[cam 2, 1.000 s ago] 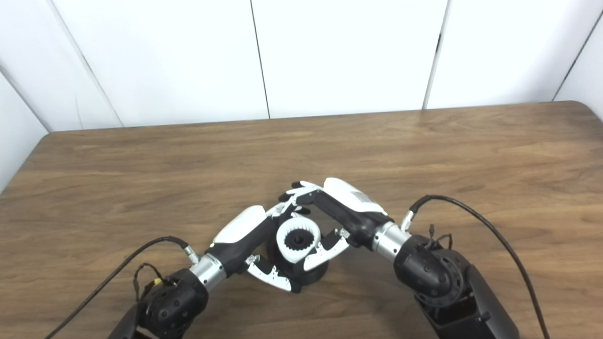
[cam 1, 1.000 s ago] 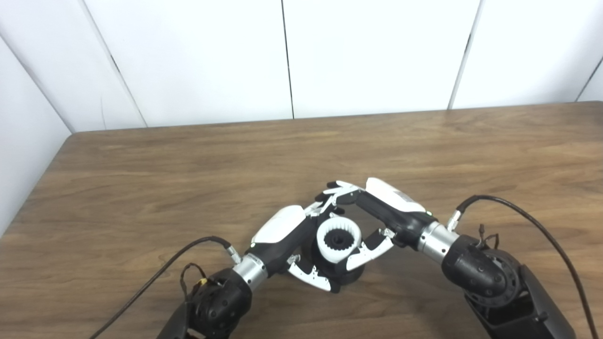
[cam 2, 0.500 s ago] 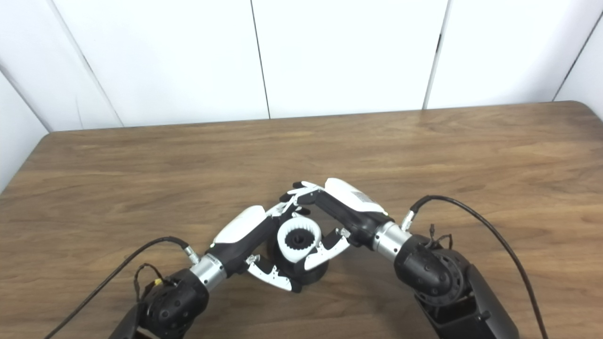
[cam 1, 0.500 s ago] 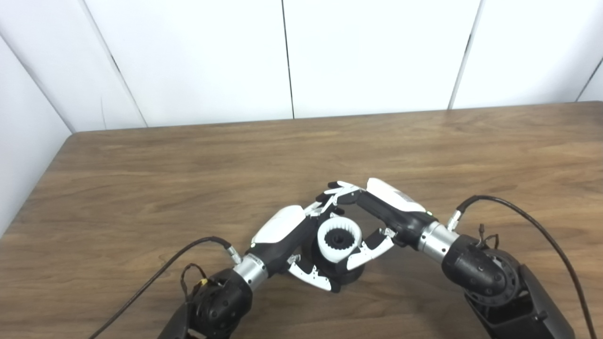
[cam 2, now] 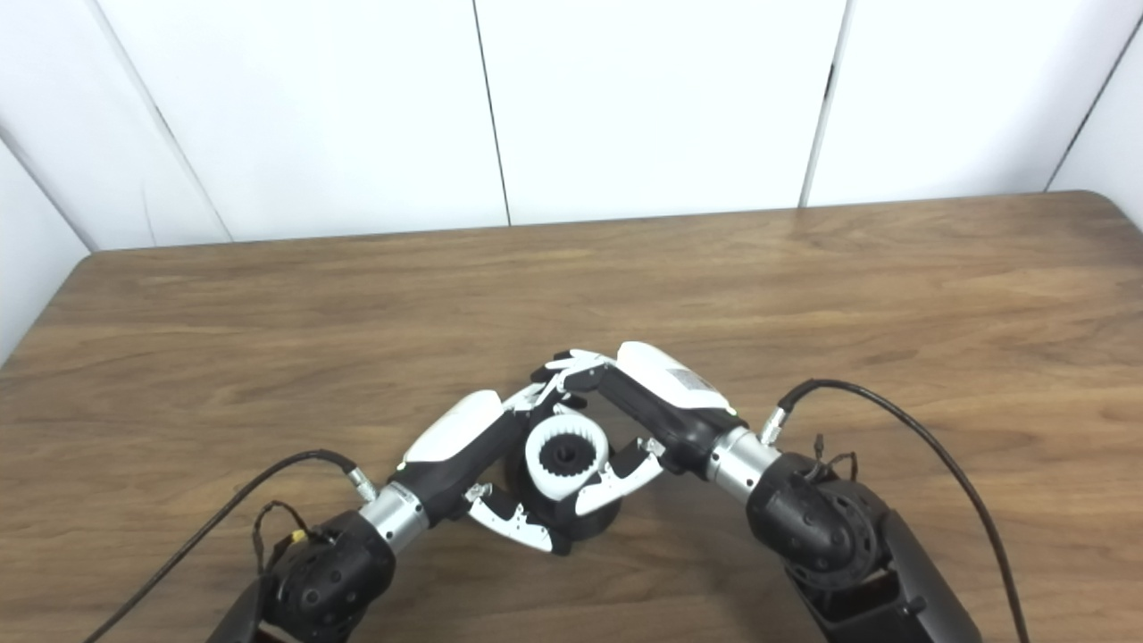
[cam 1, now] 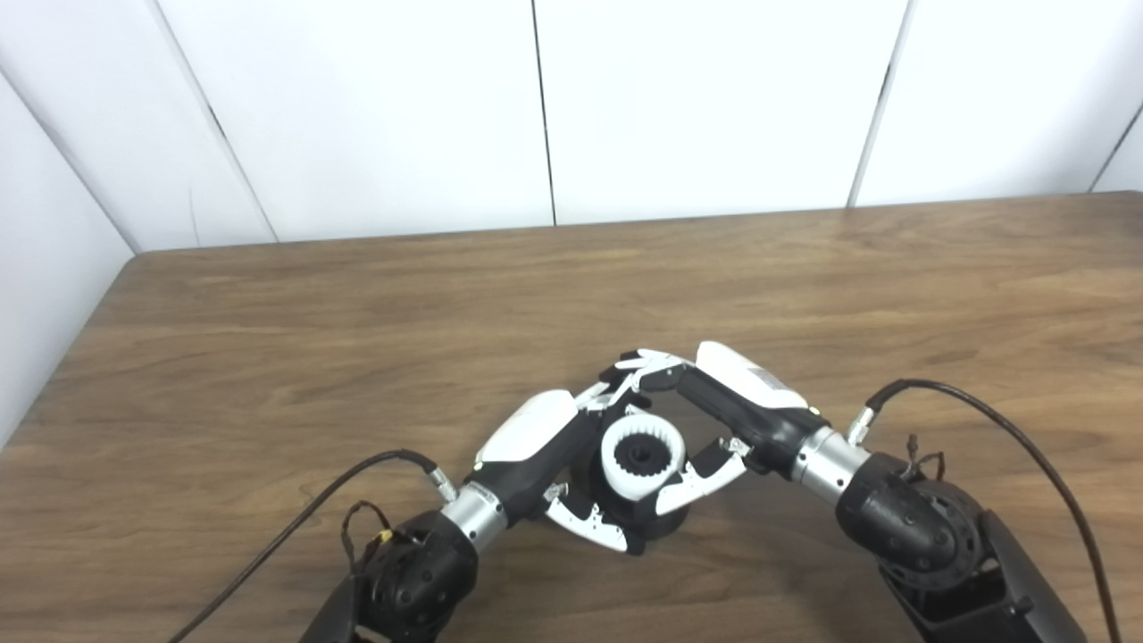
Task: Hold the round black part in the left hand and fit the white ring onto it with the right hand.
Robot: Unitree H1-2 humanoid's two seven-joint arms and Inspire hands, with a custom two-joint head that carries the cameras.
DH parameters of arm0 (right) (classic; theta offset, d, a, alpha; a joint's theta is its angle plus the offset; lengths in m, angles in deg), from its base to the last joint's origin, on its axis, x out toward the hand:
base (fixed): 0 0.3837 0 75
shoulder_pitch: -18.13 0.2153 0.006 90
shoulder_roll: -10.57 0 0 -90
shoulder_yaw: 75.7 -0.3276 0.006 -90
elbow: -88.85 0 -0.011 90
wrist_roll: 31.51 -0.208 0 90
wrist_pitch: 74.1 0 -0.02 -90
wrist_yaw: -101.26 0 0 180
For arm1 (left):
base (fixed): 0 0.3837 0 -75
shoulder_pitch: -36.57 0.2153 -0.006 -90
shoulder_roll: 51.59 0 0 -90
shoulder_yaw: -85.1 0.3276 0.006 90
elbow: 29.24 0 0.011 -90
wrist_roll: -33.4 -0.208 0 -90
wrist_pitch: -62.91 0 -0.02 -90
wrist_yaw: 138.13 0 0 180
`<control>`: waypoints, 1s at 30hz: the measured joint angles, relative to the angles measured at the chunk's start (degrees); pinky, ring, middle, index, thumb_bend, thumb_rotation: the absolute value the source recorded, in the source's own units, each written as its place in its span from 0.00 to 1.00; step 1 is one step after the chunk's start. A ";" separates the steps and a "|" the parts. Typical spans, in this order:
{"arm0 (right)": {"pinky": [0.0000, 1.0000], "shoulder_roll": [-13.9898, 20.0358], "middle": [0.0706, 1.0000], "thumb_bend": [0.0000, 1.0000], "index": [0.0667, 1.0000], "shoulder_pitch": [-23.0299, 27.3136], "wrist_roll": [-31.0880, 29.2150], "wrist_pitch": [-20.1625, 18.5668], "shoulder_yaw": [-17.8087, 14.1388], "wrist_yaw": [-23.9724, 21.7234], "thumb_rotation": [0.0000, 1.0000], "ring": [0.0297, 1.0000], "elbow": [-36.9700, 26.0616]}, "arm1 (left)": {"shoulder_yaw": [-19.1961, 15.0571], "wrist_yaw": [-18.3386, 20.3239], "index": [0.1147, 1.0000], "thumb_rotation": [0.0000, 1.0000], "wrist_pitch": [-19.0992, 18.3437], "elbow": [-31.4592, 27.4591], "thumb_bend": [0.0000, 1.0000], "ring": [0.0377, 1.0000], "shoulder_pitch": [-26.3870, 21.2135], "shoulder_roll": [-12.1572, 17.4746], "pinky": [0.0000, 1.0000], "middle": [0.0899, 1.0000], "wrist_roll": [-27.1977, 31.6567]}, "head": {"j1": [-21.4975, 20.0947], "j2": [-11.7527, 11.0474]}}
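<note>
- Two robot hands meet low over the near middle of the wooden surface (cam 1: 268,321), arms angled inward from either side so that both close on one small assembly between them.
- Left robot hand (cam 1: 536,438) cradles the round black part (cam 1: 656,522), fingers curled round its far side and thumb reaching under its near edge; the hold appears meant to steady the part against the push of fitting.
- Whether the black part rests on the surface or is lifted just clear cannot be told from these views.
- White ring (cam 1: 641,455), toothed on its inner wall, sits on top of the black part with a dark hub showing through its centre; it looks level and at least partly seated.
- Right robot hand (cam 1: 728,402) is clamped on the ring, fingers bent over its far rim and thumb (cam 2: 616,478) pressed along its near right side.
- Fingertips of the two hands touch or nearly touch beyond the ring.
- Judged from the pose, the fitting is in its closing stage, with pressing home and release left to do.
- Cables trail from both wrists across the surface.
</note>
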 measured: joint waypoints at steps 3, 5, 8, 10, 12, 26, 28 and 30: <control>0.82 0.03 0.87 0.96 0.70 0.00 -0.02 -0.14 -0.01 -0.05 0.27 0.93 0.01 | -0.03 -0.03 0.43 0.07 -0.01 0.00 0.52 0.99 0.00 0.00 0.88 0.89 -0.05 | -0.18 -0.09; 0.83 0.04 0.87 0.97 0.72 0.00 -0.02 -0.31 -0.02 -0.09 0.29 0.93 0.00 | -0.04 -0.03 0.43 0.07 -0.04 0.00 0.52 0.99 -0.01 0.00 0.88 0.89 -0.06 | -0.18 -0.09; 0.82 0.11 0.87 0.99 0.73 0.01 -0.02 -0.35 -0.02 -0.13 0.30 0.93 0.00 | -0.07 -0.02 0.43 0.07 -0.04 0.00 0.52 0.99 -0.01 0.00 0.88 0.90 -0.06 | -0.18 -0.09; 0.83 0.16 0.88 1.00 0.74 0.03 -0.02 -0.42 -0.03 -0.20 0.31 0.93 0.00 | -0.14 0.03 0.49 0.12 -0.07 0.00 0.65 0.98 -0.01 -0.03 0.88 0.90 -0.05 | -0.18 -0.09; 0.83 0.17 0.88 1.00 0.74 0.06 -0.05 -0.53 -0.07 -0.29 0.32 0.94 -0.02 | -0.17 0.05 0.58 0.19 -0.12 0.01 0.82 0.98 -0.01 -0.06 0.87 0.90 -0.05 | -0.35 -0.18; 0.84 0.31 0.87 1.00 0.73 0.14 -0.75 -3.37 -1.15 -2.23 0.32 0.94 0.06 | -3.00 -0.04 0.68 0.27 0.55 1.30 1.00 0.93 -0.07 -0.38 0.86 0.87 0.78 | -0.44 -0.26; 0.84 0.31 0.87 1.00 0.73 0.16 -0.95 -3.43 -1.67 -2.23 0.33 0.94 0.13 | -3.84 0.18 0.69 0.26 0.13 1.29 1.00 0.93 -0.08 -0.38 0.86 0.86 1.26 | -0.44 -0.18; 0.84 0.31 0.87 1.00 0.72 0.17 -1.07 -3.77 -2.07 -2.23 0.33 0.94 0.17 | -4.75 0.45 0.69 0.25 -0.44 1.26 1.00 0.92 -0.09 -0.33 0.86 0.86 1.69 | -0.44 -0.26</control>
